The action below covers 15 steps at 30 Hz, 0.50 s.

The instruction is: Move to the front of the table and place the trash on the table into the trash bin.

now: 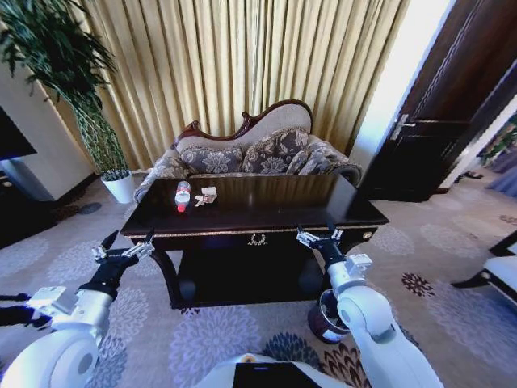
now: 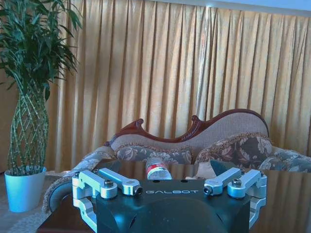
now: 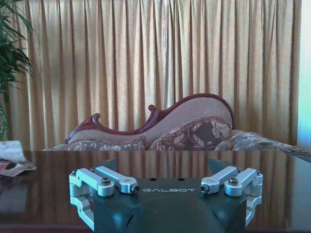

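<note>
Curtain (image 1: 242,56): I see gold pleats filling the far wall at 12 o'clock.
Sofa (image 1: 258,153): patterned, carved dark frame, just behind the table at 12 o'clock.
Table (image 1: 266,212): dark and glossy, gold emblem on its front edge, lower shelf beneath; it sits dead ahead of me at 12 o'clock.
Plant (image 1: 81,97): tall, in a white pot, on the floor at 10 o'clock, off the table's left end.
Bin (image 1: 325,317): round, dark maroon, on the carpet at 2 o'clock, near the table's front right leg and partly hidden behind my right arm.
Left gripper (image 1: 125,248): I hold it at 9 o'clock, short of the table's front left corner, fingers spread wide, nothing in them.
Right gripper (image 1: 317,234): at 2 o'clock, level with the table's front edge, right of the emblem, fingers wide apart, nothing held.
Bottle (image 1: 183,196): clear with a red label, on the tabletop toward its left rear, at 11 o'clock.
Wrapper (image 1: 206,195): crumpled, whitish-pink, just beside the bottle on its right; I cannot tell whether they touch.
</note>
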### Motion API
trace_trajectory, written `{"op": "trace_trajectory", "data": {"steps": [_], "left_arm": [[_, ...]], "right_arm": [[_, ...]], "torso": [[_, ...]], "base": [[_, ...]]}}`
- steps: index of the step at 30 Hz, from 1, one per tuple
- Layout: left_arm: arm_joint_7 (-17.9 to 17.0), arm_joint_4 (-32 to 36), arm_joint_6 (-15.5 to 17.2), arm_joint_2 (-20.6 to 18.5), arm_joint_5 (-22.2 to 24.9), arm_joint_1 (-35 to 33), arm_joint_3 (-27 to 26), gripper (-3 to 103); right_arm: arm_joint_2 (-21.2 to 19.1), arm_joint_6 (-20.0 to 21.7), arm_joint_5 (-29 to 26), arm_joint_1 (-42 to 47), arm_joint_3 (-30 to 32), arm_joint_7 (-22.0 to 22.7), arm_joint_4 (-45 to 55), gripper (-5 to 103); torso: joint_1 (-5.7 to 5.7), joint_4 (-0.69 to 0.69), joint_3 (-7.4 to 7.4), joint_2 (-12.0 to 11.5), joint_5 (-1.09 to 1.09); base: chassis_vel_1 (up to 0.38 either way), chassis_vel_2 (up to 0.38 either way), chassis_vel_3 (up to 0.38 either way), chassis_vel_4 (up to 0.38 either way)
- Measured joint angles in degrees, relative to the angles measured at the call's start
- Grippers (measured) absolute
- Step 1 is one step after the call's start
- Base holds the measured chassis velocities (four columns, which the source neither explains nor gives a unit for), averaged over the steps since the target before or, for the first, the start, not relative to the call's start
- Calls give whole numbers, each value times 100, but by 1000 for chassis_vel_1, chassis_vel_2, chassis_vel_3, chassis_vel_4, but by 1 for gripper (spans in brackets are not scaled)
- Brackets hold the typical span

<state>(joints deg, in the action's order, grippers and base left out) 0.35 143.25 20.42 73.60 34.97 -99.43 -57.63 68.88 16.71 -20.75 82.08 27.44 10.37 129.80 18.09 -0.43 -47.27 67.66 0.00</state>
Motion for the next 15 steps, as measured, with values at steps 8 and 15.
{"op": "trace_trajectory", "data": {"steps": [8,15], "left_arm": [[-2,0,4,3,0,1,4,100],[-97,0,9,4,1,20,17,100]], "right_arm": [[5,-1,3,-32,-36,-1,-23,100],[-13,-10,-356,-51,-141,91,63,100]], "torso": [[1,1,0,0,0],[1,0,1,0,0]], "base": [[-137,150,148,-141],[-77,72,70,-76]]}}
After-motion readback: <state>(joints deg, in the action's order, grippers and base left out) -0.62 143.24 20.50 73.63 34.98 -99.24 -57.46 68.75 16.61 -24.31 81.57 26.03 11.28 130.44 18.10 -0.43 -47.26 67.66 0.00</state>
